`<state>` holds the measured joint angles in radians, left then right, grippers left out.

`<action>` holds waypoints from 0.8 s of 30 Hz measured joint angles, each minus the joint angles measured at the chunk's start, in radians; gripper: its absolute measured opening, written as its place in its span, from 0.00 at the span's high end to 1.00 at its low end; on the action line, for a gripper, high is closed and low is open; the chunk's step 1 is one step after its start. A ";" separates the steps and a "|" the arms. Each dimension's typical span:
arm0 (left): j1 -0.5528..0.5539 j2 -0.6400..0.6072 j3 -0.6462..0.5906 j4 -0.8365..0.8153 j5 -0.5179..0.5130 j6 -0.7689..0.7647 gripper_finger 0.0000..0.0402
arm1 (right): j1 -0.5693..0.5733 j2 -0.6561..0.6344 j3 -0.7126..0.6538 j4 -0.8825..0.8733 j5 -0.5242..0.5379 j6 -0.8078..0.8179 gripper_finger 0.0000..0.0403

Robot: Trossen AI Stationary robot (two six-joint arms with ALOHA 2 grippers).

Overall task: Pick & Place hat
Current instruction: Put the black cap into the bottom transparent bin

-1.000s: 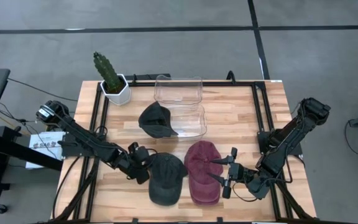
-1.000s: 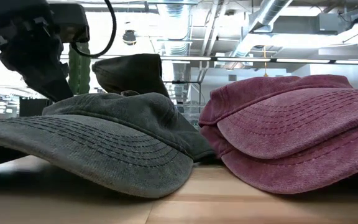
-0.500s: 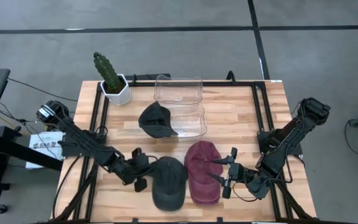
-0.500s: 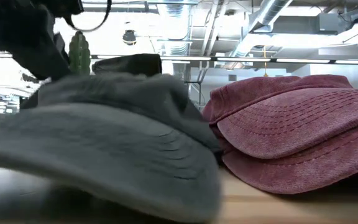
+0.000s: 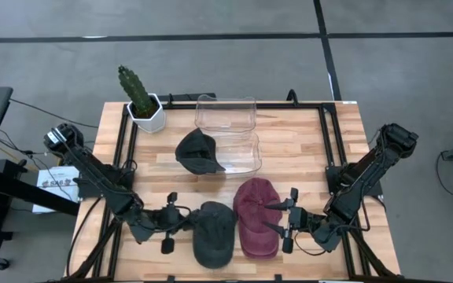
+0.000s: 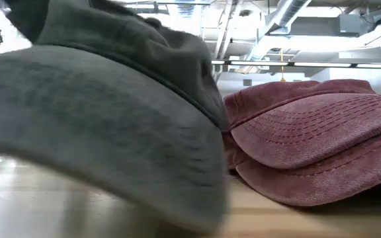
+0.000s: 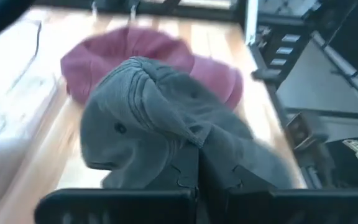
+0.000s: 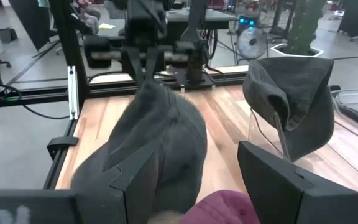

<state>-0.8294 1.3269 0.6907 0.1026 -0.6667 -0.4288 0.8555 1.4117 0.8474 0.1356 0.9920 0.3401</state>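
Observation:
A dark grey cap (image 5: 214,234) lies near the table's front edge, with my left gripper (image 5: 185,222) shut on its left side. In the low view the grey cap (image 6: 98,112) fills the left half, its brim raised. A maroon cap (image 5: 255,228) rests on the table just to its right. My right gripper (image 5: 278,220) stands open at the maroon cap's right edge. A black cap (image 5: 199,152) leans against a clear container (image 5: 228,118) farther back. My left gripper pinches a bunched fold of the grey cap's crown (image 7: 194,152) at its left side, between the two shut fingers (image 7: 207,186). The fingers come from the table's left, slanting a little downward. The crown is drawn up toward the fingers; whether the brim rests on the table I cannot tell.
A potted cactus (image 5: 138,96) stands at the back left corner. A black frame (image 5: 329,141) runs along the table's sides. Bare wood lies to the right of the container (image 5: 305,149).
My left gripper has shut on the grey cap's left side, then moved toward the near edge and upward, rolling as it went. The cap has been drawn toward the near edge, its crown bunched up and narrower, its brim raised. My right gripper has kept still.

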 joint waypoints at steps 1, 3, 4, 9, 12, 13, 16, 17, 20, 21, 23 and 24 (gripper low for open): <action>-0.009 -0.017 0.000 0.010 -0.003 0.007 0.99 | 0.000 0.000 0.000 0.000 -0.001 0.000 0.47; -0.026 -0.049 0.000 0.018 -0.010 0.025 0.99 | 0.000 0.000 0.000 0.000 -0.002 0.006 0.47; -0.037 -0.061 0.000 0.021 -0.020 0.038 0.99 | -0.001 0.000 0.000 0.000 -0.002 0.014 0.47; -0.072 -0.086 0.000 0.111 -0.073 0.146 0.99 | -0.026 0.012 0.000 0.011 -0.031 0.067 0.47; -0.075 -0.083 0.000 0.185 -0.074 0.212 0.99 | -0.056 0.061 0.000 0.058 -0.057 0.072 0.47; -0.075 -0.083 0.000 0.206 -0.074 0.228 0.99 | -0.070 0.082 0.000 0.082 -0.068 0.071 0.47; -0.074 -0.083 0.000 0.257 -0.075 0.268 0.99 | -0.122 0.141 -0.001 0.164 -0.094 0.047 0.47; -0.074 -0.082 0.000 0.277 -0.074 0.282 0.99 | -0.140 0.157 -0.001 0.189 -0.110 0.029 0.47; -0.074 -0.082 0.000 0.347 -0.074 0.333 0.99 | -0.189 0.190 -0.001 0.256 -0.220 -0.012 0.47; -0.074 -0.082 0.000 0.370 -0.074 0.353 0.99 | -0.203 0.200 -0.001 0.276 -0.270 -0.021 0.47; -0.074 -0.082 0.000 0.419 -0.074 0.400 0.99 | -0.223 0.219 -0.001 0.318 -0.382 -0.030 0.47; -0.074 -0.082 0.000 0.441 -0.074 0.421 0.99 | -0.230 0.228 -0.001 0.339 -0.440 -0.032 0.47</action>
<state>-0.9039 1.2449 0.6910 0.5441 -0.7410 -0.0075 0.6254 1.6394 0.8467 0.4751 0.5521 0.3083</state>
